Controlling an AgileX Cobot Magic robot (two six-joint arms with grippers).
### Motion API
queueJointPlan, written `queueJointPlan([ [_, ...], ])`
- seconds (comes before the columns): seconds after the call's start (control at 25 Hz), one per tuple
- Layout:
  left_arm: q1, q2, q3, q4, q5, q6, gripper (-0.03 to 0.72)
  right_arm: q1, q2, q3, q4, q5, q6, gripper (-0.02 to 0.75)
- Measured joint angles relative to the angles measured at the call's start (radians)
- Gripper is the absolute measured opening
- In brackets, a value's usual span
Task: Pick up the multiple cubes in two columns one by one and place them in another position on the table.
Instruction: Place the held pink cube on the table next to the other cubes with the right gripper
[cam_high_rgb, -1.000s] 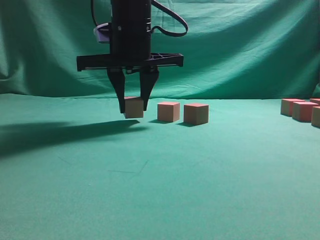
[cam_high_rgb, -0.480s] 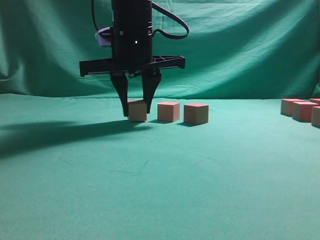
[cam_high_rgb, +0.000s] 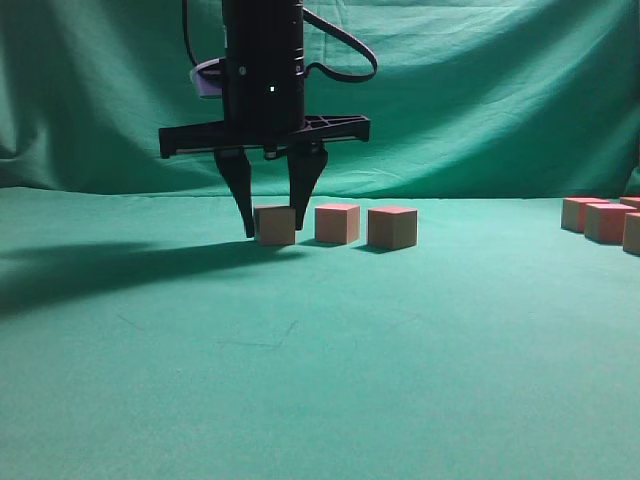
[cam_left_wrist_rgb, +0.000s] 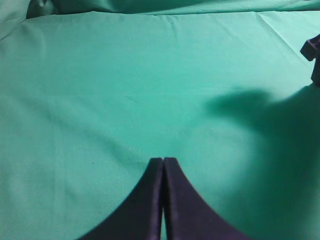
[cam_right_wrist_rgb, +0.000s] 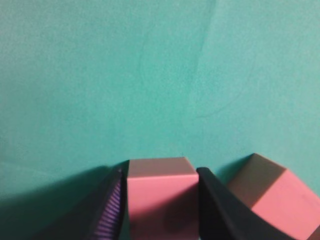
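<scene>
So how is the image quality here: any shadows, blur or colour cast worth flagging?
Exterior view: sharp, with a long dark shadow on the table left of the right gripper. Left wrist view: soft, arm shadow at right, left gripper a dark silhouette. Right wrist view: very close, cubes blurred and pink, strong green cast.

The right arm comes straight down from above, its dark wrist column upright over a flat crossbar. Below that, the right claw (cam_high_rgb: 274, 232) points at the tabletop (cam_high_rgb: 320, 380), its two tapered black fingers (cam_high_rgb: 241, 200) standing a little apart on either side of a cube (cam_high_rgb: 275, 225), tips near the cloth. The left claw (cam_left_wrist_rgb: 163, 161) hangs low over bare cloth, fingers pressed together with no gap.
</scene>
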Motion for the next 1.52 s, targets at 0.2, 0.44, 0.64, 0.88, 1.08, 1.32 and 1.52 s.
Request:
queueJointPlan([
  [0.2,0.000,0.000,0.000,0.000,0.000,0.000,0.000,0.000,0.000,0.000,0.000,0.000,-0.002,0.312],
  [0.44,0.000,0.000,0.000,0.000,0.000,0.000,0.000,0.000,0.000,0.000,0.000,-0.004,-0.021,0.312],
  [0.64,0.000,0.000,0.000,0.000,0.000,0.000,0.000,0.000,0.002,0.000,0.002,-0.006,-0.027,0.312],
  [0.88,0.000,0.000,0.000,0.000,0.000,0.000,0.000,0.000,0.002,-0.030,0.002,-0.006,-0.047,0.438],
  [1.08,0.000,0.000,0.000,0.000,0.000,0.000,0.000,0.000,0.006,-0.054,0.000,-0.006,-0.061,0.438],
  [1.32,0.000,0.000,0.000,0.000,0.000,0.000,0.000,0.000,0.007,-0.213,-0.002,0.036,-0.106,0.463],
  [1.52,0.000,0.000,0.000,0.000,0.000,0.000,0.000,0.000,-0.091,-0.265,0.000,0.046,-0.203,0.463],
])
